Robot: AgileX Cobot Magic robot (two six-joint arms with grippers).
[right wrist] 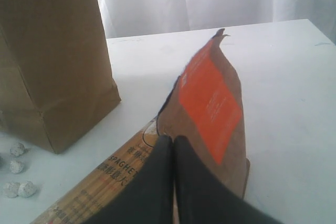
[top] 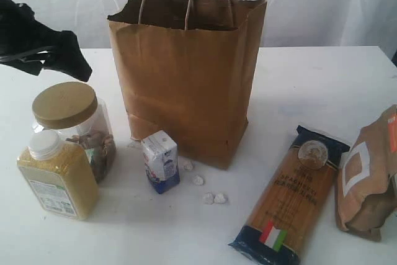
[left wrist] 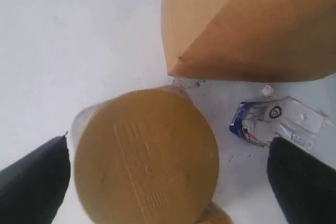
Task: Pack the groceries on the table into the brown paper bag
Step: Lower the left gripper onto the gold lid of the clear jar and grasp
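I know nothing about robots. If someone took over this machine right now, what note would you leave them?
Left tool: open, holding nothing, hovering over the gold-lidded jar.
Right tool: shut, empty, near the brown pouch and spaghetti pack.
On the table: jar and grain bottle left of the paper bag, carton in front of it; spaghetti and pouch to its right.
Done: nothing seen packed; the bag's inside is hidden.
Left: all five.

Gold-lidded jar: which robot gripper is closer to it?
Left. The left gripper hangs open over the gold-lidded jar; the right gripper is across the table, shut, by the brown pouch.
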